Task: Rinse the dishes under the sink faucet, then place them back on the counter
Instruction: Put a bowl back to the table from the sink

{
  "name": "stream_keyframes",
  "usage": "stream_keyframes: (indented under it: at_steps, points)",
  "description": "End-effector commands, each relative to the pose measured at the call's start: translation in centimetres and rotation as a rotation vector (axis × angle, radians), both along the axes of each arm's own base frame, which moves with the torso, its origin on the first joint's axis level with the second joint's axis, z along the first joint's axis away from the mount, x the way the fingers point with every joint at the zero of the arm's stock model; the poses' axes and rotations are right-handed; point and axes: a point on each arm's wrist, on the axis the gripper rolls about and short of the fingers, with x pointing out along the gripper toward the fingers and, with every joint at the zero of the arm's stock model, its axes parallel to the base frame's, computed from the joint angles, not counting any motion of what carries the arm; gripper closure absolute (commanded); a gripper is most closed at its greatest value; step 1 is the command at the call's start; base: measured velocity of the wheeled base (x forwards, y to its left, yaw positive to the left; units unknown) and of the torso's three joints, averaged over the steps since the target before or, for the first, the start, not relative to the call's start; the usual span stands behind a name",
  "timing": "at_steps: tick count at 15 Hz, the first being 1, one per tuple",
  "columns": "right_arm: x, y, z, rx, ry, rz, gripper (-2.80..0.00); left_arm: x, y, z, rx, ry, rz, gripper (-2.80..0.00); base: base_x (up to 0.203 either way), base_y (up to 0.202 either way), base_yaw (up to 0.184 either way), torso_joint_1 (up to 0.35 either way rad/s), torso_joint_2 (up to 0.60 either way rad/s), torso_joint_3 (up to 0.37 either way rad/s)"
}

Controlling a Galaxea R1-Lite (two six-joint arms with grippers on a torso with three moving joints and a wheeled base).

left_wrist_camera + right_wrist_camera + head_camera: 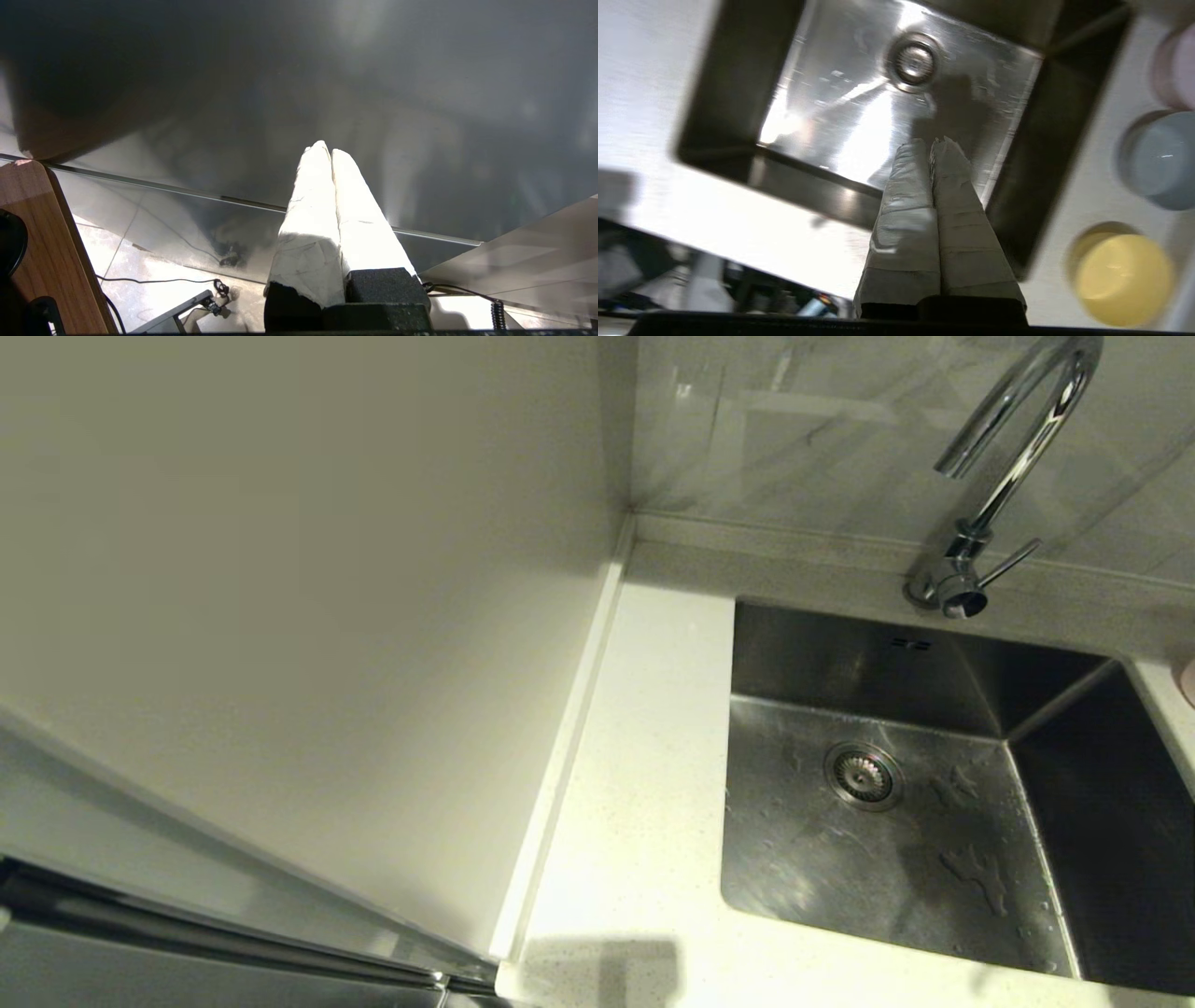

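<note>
The steel sink [896,859] lies empty and wet, with its round drain [863,775] in the middle. Behind it rises the chrome sink faucet [1013,439]; no water runs. In the right wrist view three dishes stand on the white counter [1069,205] beside the sink [878,107]: a yellow one [1122,273], a light grey one [1157,158] and a pale pink one [1176,65]. My right gripper [933,142] hovers above the sink's front edge, shut and empty. A sliver of the pink dish [1188,679] shows at the head view's right edge. My left gripper [327,150] is shut, down by a metal cabinet front.
A white wall panel [280,597] stands left of the counter strip [635,784]. A marbled backsplash [822,420] runs behind the faucet. Water drops lie on the sink floor. Below the left gripper are a floor with cables [163,280] and a wooden panel [42,242].
</note>
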Motion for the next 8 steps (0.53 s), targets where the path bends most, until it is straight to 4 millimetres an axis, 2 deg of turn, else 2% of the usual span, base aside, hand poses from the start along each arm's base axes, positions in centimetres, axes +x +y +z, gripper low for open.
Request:
stream_keyframes:
  at_steps: [1, 5, 7, 8]
  points:
    - [-5.7, 2.4, -1.7, 0.026, -0.106, 0.049, 0.00, 0.0, 0.0, -0.1, 0.000, 0.003, 0.000, 0.00, 0.000, 0.000, 0.000, 0.000, 0.00, 0.000]
    - [-12.0, 3.8, -7.7, 0.081, -0.268, 0.056, 0.00, 0.0, 0.0, -0.1, 0.000, 0.003, 0.000, 0.00, 0.000, 0.000, 0.000, 0.000, 0.00, 0.000]
    - [-14.3, 4.1, -10.6, 0.111, -0.325, 0.015, 0.00, 0.0, 0.0, -0.1, 0.000, 0.003, 0.000, 0.00, 0.000, 0.000, 0.000, 0.000, 0.00, 0.000]
    - [-14.7, 4.1, -12.4, 0.124, -0.329, -0.005, 0.00, 0.0, 0.0, -0.1, 0.000, 0.003, 0.000, 0.00, 0.000, 0.000, 0.000, 0.000, 0.00, 0.000]
